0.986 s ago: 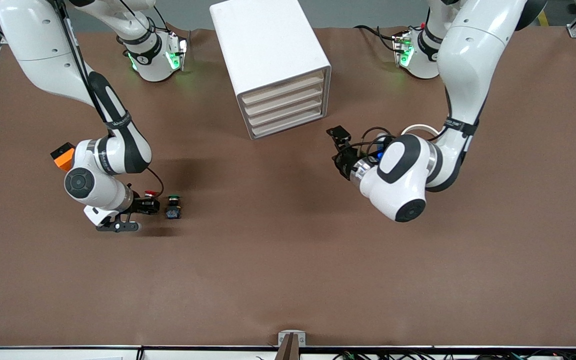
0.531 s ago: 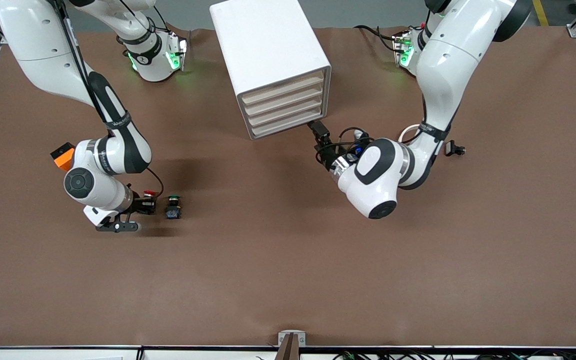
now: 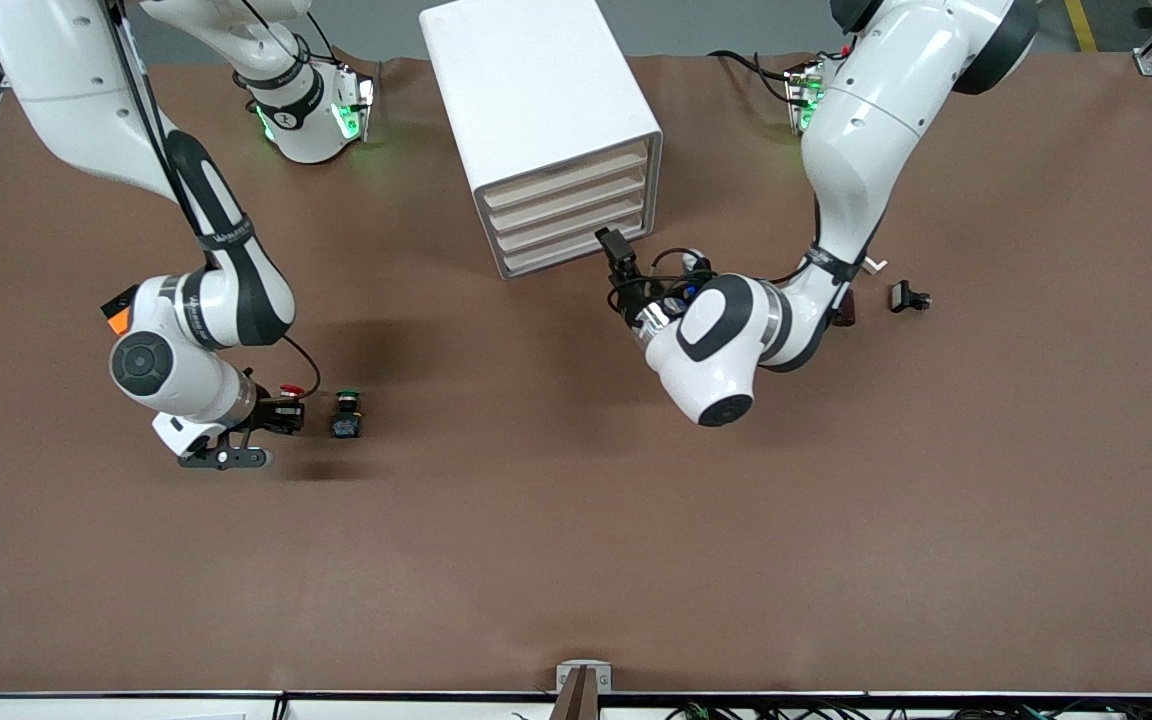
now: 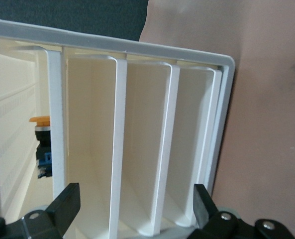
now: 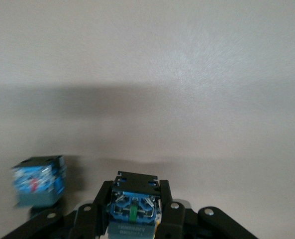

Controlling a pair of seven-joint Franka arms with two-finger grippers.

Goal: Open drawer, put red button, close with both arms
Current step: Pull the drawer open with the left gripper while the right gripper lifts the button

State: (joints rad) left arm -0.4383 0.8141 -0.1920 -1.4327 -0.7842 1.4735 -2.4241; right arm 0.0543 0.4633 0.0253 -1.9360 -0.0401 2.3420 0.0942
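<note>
Right gripper (image 3: 288, 412) is closed on the red button (image 3: 288, 390), held low over the brown table (image 3: 576, 560) toward the right arm's end, roughly midway between the robots' edge and the front-camera edge. In the right wrist view the button's blue-grey base (image 5: 133, 211) is seen clamped between the two black fingers (image 5: 166, 209), w/ the table surface below. The green-capped switch (image 3: 345, 413) stands on the table just beside the held button, toward the table's middle; in the right wrist view its blue base (image 5: 38, 180) is seen blurred, apart from the fingers.

The white cabinet (image 3: 536, 90) sits at the middle of the robots' edge of the table, its four cream drawer fronts turned toward the front camera and slightly toward the left arm's end. All four are seen closed in the front view, incl. the drawer (image 3: 576, 252) at the bottom of the stack.

Left gripper (image 3: 619, 250) is positioned right at the cabinet's lower front corner, in front of the bottom drawer; whether contact is made cannot be told. Its fingers (image 4: 67, 204) are spread wide w/ nothing between them, the drawer fronts filling the left wrist view. An orange-capped switch (image 4: 42, 144) is visible inside one compartment there.

A small black part (image 3: 908, 297) lies on the table toward the left arm's end.
</note>
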